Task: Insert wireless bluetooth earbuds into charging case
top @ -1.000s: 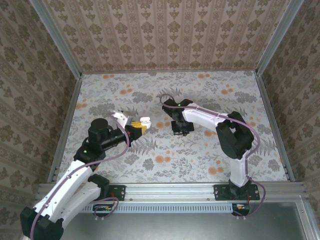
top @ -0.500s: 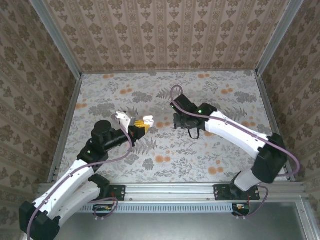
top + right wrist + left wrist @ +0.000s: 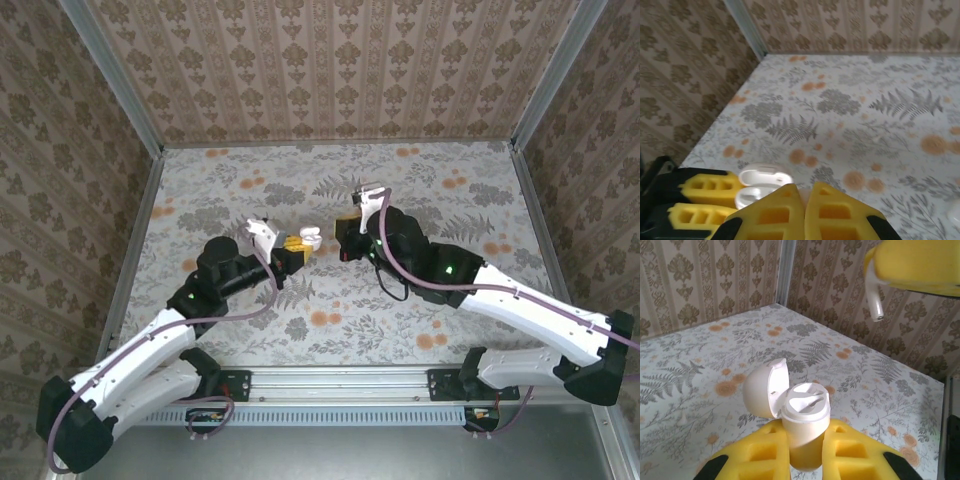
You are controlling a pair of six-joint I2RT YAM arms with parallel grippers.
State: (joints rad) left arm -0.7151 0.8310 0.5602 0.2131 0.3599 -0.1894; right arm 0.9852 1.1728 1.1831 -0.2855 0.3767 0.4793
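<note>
Ready for the insert.
Pinching the charging case (image 3: 805, 415), lid (image 3: 762, 390) open, in left gripper (image 3: 805, 457) above tabletop's (image 3: 400, 310) middle; nipping an earbud (image 3: 874, 300) in right gripper (image 3: 802, 200). Best: aim squarely over a socket (image 3: 807, 401), lower straight.

At 6 o'clock, right gripper (image 3: 802, 194) pads pressed together; at 8 o'clock, left gripper (image 3: 732, 199) clamping open white charging case (image 3: 765, 178) above floral table (image 3: 865, 115).

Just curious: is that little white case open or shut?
Open: the charging case has its lid swung back on its hinge, baring the moulded wells inside.
</note>
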